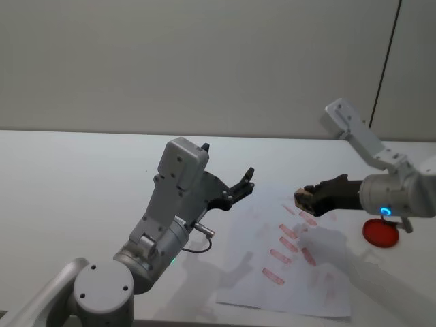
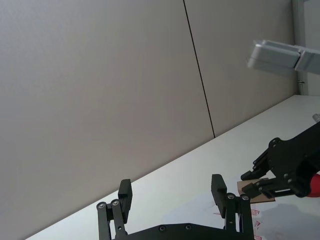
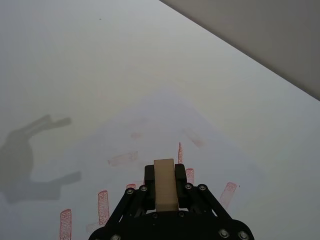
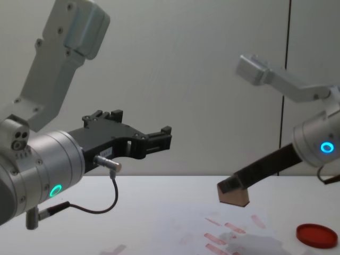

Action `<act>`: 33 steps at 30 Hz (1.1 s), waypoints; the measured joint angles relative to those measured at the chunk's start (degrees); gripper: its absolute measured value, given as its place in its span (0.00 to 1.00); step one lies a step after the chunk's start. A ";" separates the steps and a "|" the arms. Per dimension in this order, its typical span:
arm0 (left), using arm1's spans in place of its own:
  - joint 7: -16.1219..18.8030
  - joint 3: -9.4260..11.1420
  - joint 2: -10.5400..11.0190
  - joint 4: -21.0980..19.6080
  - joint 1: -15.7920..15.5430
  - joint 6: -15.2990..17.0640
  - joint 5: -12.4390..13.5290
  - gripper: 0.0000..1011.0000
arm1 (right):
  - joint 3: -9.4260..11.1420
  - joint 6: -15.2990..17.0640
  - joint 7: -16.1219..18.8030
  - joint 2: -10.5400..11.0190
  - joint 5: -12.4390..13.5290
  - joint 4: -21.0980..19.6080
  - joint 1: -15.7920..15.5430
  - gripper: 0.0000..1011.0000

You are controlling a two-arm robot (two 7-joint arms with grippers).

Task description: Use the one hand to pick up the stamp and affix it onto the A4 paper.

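Observation:
My right gripper (image 1: 310,196), on the wrist with the blue-lit ring, is shut on the stamp (image 1: 302,198), a light-tan wooden block. In the chest view the stamp (image 4: 234,196) hangs a little above the table, over the far part of the A4 paper (image 1: 242,272). The right wrist view looks down past the stamp (image 3: 165,182) onto the A4 paper (image 3: 165,120) and its several red stamp marks. My left gripper (image 1: 245,182) is raised to the left of the sheet, open and holding nothing, as the left wrist view shows too (image 2: 172,192).
A round red ink pad (image 1: 379,232) lies on the table right of the paper, under the right wrist. The white table (image 1: 82,177) stretches back to a grey wall. A black cable (image 4: 114,194) loops from the left wrist.

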 joint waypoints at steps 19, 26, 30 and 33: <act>0.00 0.00 0.00 0.00 0.00 0.00 0.00 0.99 | -2.35 -2.20 -2.51 -1.83 0.13 4.06 0.25 0.22; 0.00 0.00 0.00 0.00 0.00 0.00 0.00 0.99 | -2.62 -2.05 -3.04 -2.21 0.23 5.25 0.65 0.22; 0.00 0.00 0.00 0.00 0.00 0.00 0.00 0.99 | -2.75 -2.20 -3.07 -2.38 0.47 5.85 0.82 0.22; 0.00 0.00 0.00 0.00 0.00 0.00 0.00 0.99 | -2.84 -2.74 -3.14 -2.52 0.69 6.29 0.98 0.22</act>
